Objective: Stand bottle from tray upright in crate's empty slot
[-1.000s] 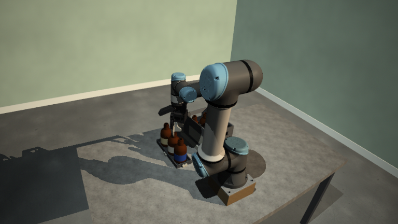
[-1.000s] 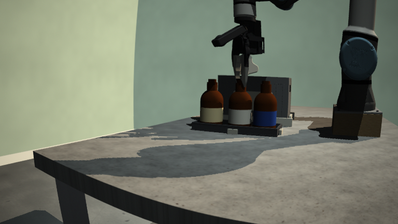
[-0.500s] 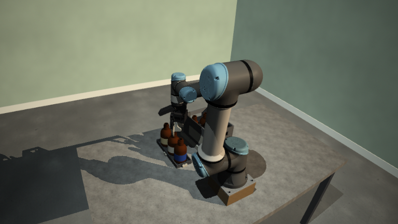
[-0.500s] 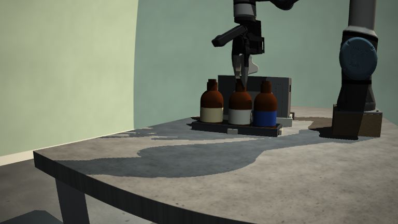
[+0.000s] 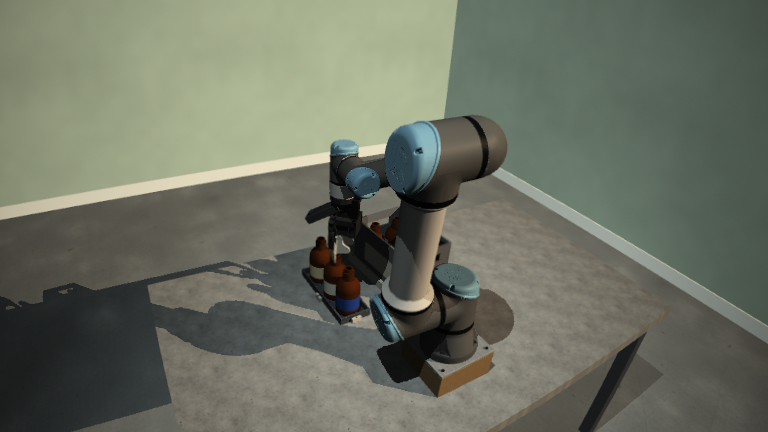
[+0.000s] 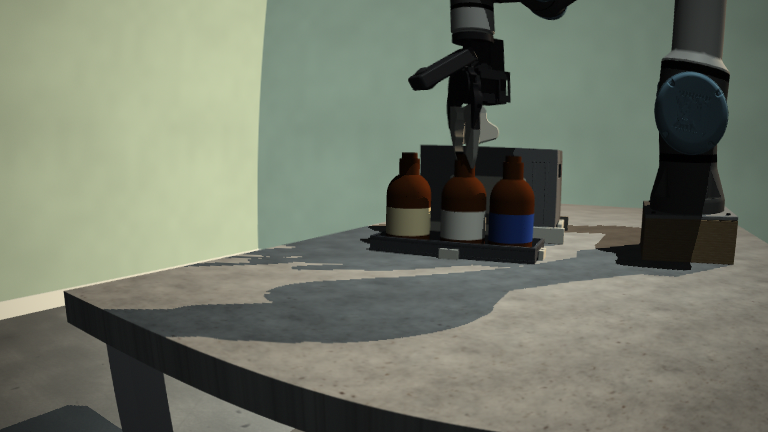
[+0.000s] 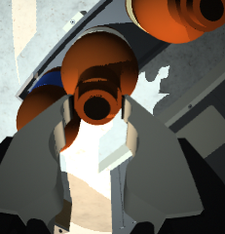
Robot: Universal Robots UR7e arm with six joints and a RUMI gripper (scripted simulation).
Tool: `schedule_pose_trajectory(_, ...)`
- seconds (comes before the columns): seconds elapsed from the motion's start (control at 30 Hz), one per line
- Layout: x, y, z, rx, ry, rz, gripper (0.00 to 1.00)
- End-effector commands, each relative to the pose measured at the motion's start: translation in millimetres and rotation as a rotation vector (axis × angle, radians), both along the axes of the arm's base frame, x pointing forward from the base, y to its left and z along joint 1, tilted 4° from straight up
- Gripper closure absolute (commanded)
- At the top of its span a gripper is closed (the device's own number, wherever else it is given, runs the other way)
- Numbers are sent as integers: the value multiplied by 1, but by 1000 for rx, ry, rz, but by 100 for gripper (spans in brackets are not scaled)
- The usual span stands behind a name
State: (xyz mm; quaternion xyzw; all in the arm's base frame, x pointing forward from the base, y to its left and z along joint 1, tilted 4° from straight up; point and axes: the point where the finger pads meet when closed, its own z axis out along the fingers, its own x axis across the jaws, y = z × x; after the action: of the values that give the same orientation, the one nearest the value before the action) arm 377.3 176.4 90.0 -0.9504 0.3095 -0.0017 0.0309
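Note:
Three brown bottles stand upright in a row in the dark tray (image 5: 334, 313) (image 6: 396, 244). The middle one, the white-label bottle (image 5: 333, 275) (image 6: 463, 198) (image 7: 99, 60), has my gripper (image 6: 465, 160) (image 7: 97, 97) shut on its neck from above. Its base is still in the tray. The cream-label bottle (image 5: 318, 257) (image 6: 408, 192) and the blue-label bottle (image 5: 347, 288) (image 6: 512, 195) (image 7: 36, 109) stand on either side, untouched. The grey crate (image 5: 373, 250) (image 6: 546, 189) stands just behind the tray. Bottle tops (image 5: 391, 231) show inside; its empty slot is hidden.
The crate's wall rises close beside the tray, between the tray and the crate's inside. The arm's wooden base block (image 5: 461, 372) (image 6: 668, 240) stands to the right of both in the exterior view. The neighbouring bottles are close on both sides of the held one.

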Motion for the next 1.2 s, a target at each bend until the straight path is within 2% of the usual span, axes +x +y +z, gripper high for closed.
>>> schedule_pose_trajectory(0.0, 0, 0, 0, 0, -1, 0, 100)
schedule_pose_trajectory(0.67, 0, 0, 1, 0, -1, 0, 100)
schedule_pose_trajectory(1.17, 1, 0, 10, 0, -1, 0, 100)
